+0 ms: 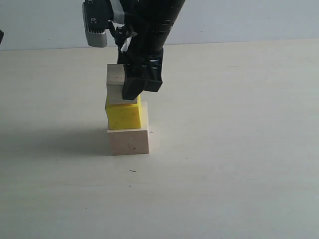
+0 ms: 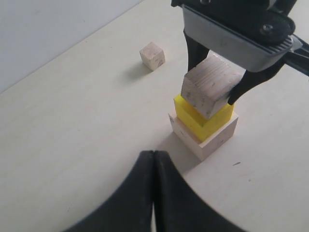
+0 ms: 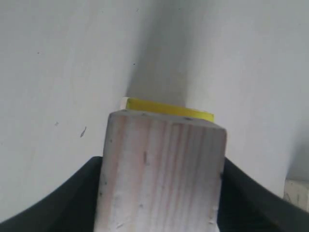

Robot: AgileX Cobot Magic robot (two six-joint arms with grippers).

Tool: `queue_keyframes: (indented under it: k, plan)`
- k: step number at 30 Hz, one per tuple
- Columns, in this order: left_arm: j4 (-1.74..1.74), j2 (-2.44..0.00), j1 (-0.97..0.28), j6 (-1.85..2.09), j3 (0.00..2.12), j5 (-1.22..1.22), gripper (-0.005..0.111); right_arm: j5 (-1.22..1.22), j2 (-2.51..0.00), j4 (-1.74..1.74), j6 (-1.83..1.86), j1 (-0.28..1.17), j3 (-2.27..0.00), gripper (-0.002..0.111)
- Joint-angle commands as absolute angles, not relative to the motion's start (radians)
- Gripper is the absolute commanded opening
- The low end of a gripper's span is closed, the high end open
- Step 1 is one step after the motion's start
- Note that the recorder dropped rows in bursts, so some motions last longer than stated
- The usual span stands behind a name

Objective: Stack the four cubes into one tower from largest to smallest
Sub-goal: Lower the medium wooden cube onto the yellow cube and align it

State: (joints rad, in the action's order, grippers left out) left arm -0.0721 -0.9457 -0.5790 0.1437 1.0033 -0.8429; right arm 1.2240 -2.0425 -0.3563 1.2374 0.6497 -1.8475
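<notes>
The largest pale wood cube [image 1: 128, 142] sits on the table with the yellow cube [image 1: 123, 114] on top of it. My right gripper [image 1: 137, 84] is shut on the medium wood cube [image 1: 115, 82], holding it right at the yellow cube's top; whether the two touch I cannot tell. In the left wrist view the held cube [image 2: 208, 87] sits slightly off square over the yellow cube [image 2: 205, 121]. The smallest wood cube [image 2: 152, 55] lies apart on the table. My left gripper [image 2: 154, 155] is shut with nothing in it, short of the stack.
The pale table [image 1: 239, 149] stretches bare around the stack. A white wall [image 1: 249, 20] runs along the far edge. A small dark speck [image 1: 132, 171] lies in front of the stack.
</notes>
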Motion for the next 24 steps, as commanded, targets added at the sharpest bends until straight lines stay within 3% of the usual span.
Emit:
queue_keyframes:
  k: [1, 6, 16, 24]
  plan:
    - [-0.075, -0.943, -0.577, 0.146, 1.0, -0.843, 0.0, 1.216, -2.039, -0.358, 1.229, 0.652, -1.854, 0.0]
    - [-0.075, -0.943, -0.577, 0.146, 1.0, -0.843, 0.0, 1.216, -2.039, -0.369, 1.228, 0.652, -1.854, 0.008]
    - [-0.075, -0.943, -0.577, 0.146, 1.0, -0.843, 0.0, 1.197, -2.039, -0.374, 1.228, 0.652, -1.854, 0.051]
    - [-0.075, -0.943, -0.577, 0.146, 1.0, -0.856, 0.0, 1.203, -2.039, -0.374, 1.215, 0.652, -1.854, 0.056]
